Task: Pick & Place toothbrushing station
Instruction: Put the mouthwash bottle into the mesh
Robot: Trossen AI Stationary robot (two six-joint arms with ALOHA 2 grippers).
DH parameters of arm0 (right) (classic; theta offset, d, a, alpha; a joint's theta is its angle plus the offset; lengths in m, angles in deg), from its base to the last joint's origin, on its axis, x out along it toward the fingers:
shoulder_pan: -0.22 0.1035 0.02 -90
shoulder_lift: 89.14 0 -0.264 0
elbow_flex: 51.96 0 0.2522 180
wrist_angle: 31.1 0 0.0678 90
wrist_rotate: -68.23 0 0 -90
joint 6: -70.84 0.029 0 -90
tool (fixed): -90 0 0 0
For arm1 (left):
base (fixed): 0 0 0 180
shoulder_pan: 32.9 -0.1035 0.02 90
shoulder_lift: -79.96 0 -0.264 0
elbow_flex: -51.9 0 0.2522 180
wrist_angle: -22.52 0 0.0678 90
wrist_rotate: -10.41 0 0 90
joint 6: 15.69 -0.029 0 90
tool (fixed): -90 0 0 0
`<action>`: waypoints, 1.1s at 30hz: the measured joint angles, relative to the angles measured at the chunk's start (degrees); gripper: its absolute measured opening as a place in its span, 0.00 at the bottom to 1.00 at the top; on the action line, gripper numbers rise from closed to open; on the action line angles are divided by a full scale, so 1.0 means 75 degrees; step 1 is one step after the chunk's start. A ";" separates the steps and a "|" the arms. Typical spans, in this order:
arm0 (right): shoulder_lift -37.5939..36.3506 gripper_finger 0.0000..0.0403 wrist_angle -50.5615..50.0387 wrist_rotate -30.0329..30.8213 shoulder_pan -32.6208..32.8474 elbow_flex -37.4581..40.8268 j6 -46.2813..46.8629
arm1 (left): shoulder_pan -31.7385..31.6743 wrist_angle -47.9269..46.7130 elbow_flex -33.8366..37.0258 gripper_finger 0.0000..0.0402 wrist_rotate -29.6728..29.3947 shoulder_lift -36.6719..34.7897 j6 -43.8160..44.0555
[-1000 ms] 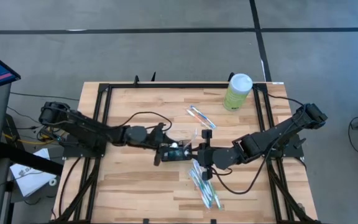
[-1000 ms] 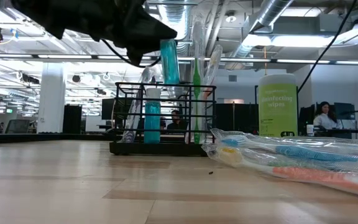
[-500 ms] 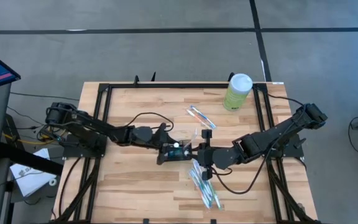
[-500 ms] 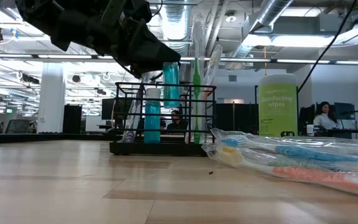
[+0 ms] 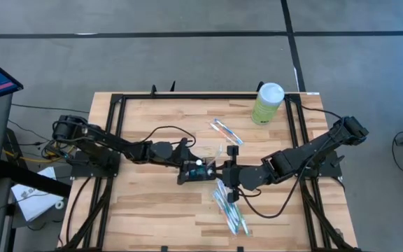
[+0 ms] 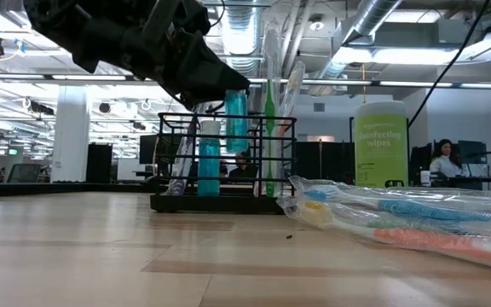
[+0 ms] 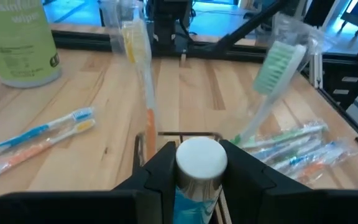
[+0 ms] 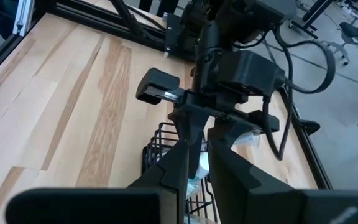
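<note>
Wooden bench (image 5: 138, 203) of pale butcher-block planks, framed by black metal rails. Reaching in from the left edge, the left gripper (image 5: 189, 166), matte black, fingers (image 7: 158, 167) pinching a teal cylindrical tube (image 7: 196, 180) with a rounded white cap, held upright with its lower part inside the station. At bench centre, the station (image 5: 201, 171): low black wire-mesh box with compartments, standing flat on the wood, holding upright brushes, one green with a pale bristle head in clear wrap (image 7: 277, 70), one with an orange handle (image 7: 143, 74). Just beside the station's right end, the right gripper (image 5: 228, 175), slim dark fingers (image 8: 185, 152) drawn nearly together above the mesh; cannot tell whether pinching anything. Toward the near edge, a crinkled clear bag of brushes (image 5: 231, 208). Toward the far edge, two loose brushes (image 5: 225, 131). At the far right corner, a pale-green wipes canister (image 5: 267, 103) with a white lid.
</note>
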 joint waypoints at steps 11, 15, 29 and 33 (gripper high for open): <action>0.0000 0.13 -0.0003 0.0000 0.0000 0.0000 0.0000 | 0.0074 0.0007 0.0003 0.25 -0.0157 0.0050 -0.0014; 0.0000 0.13 -0.0003 0.0000 0.0000 0.0000 0.0000 | 0.0107 0.0021 0.0003 0.26 -0.0164 0.0050 -0.0015; 0.0000 0.13 -0.0003 0.0000 0.0000 0.0000 0.0000 | 0.0107 0.0020 0.0003 0.28 -0.0189 0.0050 -0.0017; 0.0000 0.13 -0.0003 0.0000 0.0000 0.0000 0.0000 | 0.0107 0.0020 0.0003 0.28 -0.0187 0.0050 -0.0017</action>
